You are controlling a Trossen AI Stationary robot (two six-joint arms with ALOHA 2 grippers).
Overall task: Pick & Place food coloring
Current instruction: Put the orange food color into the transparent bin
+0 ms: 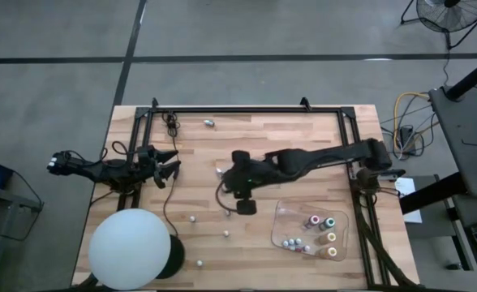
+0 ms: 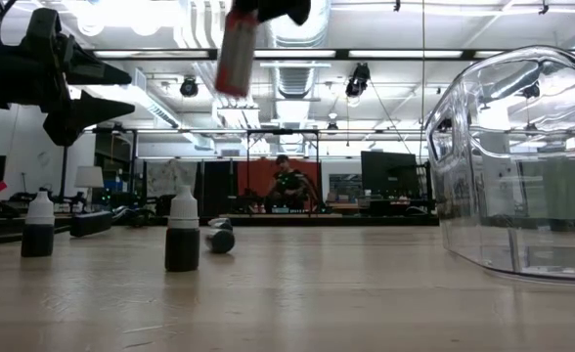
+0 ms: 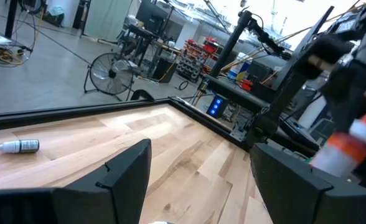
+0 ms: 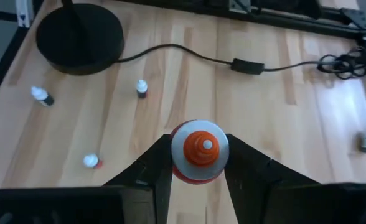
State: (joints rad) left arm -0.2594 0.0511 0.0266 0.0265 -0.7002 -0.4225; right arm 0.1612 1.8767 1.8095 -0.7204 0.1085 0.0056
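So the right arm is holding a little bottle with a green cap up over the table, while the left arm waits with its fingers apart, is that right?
Not quite: the cap is red-orange, not green. The right wrist view shows the right gripper shut on a small bottle with that cap, held above the table. The rest holds: the left gripper waits open at the table's left side.

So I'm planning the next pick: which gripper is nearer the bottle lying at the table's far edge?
Left. The left gripper hovers some way from the lying bottle, while the right gripper, jaws shut on an orange-capped bottle, sits farther off mid-table.
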